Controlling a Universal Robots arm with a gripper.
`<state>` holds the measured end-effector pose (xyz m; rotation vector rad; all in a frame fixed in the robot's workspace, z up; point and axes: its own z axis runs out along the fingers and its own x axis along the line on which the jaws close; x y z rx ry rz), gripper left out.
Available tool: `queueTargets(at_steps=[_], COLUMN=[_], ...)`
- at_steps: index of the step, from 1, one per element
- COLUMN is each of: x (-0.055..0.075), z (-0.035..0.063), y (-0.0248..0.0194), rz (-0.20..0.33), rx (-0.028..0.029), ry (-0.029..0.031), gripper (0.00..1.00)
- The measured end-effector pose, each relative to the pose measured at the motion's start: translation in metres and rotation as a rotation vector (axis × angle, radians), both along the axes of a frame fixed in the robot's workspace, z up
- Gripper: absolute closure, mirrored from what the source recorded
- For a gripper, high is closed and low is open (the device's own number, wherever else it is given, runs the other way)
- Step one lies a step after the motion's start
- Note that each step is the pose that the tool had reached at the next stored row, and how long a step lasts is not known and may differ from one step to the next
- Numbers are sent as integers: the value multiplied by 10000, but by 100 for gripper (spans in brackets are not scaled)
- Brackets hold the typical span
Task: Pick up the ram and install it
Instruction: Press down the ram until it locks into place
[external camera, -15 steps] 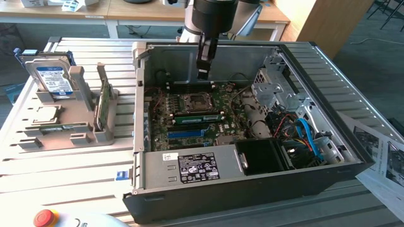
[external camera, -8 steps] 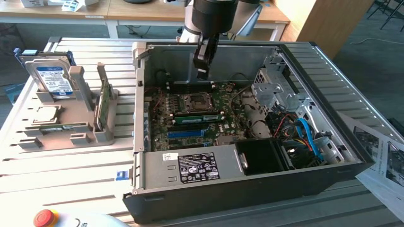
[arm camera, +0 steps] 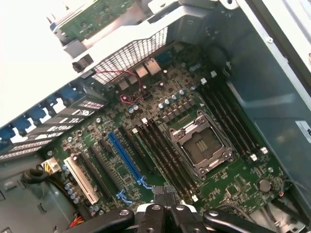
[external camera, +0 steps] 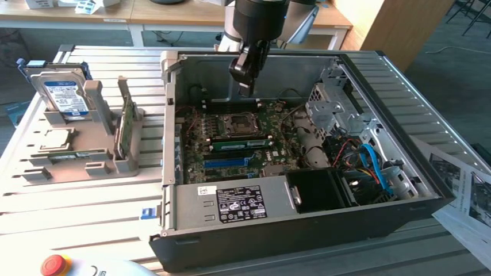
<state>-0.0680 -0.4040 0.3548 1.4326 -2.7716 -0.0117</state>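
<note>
Green and narrow, the ram (external camera: 241, 143) lies lengthwise in a motherboard (external camera: 230, 155) slot just beside the empty processor socket (external camera: 234, 124), on the socket's near side in the exterior view. Dark chips run along the ram's face, but no print on it can be read.

One black label (external camera: 240, 204) with white lettering and a small white sticker (external camera: 206, 191) sit on the power supply (external camera: 230, 204); neither is legible. One silver hard drive (external camera: 63, 92) with a blue and white label stands in the grey holder (external camera: 92, 144) on the slatted counter (external camera: 69, 207). A single green card (external camera: 126, 122) stands upright on edge in the same holder.

One open computer case (external camera: 307, 230) holds the board, and the wrist view shows one long blue slot (arm camera: 125, 160) and one white slot (arm camera: 80, 178). The gripper (external camera: 245, 86) hangs above the far side of the socket, fingers (arm camera: 182, 221) closed together with nothing between them, well apart from the ram.
</note>
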Motion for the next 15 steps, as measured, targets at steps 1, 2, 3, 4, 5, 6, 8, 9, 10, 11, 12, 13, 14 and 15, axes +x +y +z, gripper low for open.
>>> queueTargets(at_steps=[1,2,3,4,5,6,8,9,10,11,12,13,14,15], x=[0,0,0,0,0,0,0,0,0,0,0,0,0,0], z=[0,0,0,0,0,0,0,0,0,0,0,0,0,0], y=[0,0,0,0,0,0,0,0,0,0,0,0,0,0], rz=[-149,-306,-473,-622,-768,-912,-1187,-1333,-1471,-1609,-1745,-1884,-2024,-2165], rx=[0,0,0,0,0,0,0,-1,-1,-1,-1,-1,-1,-1], ry=[1,0,0,0,0,0,0,0,0,0,0,0,0,0], gripper=[90,90,90,90,90,90,90,90,90,90,90,90,90,90])
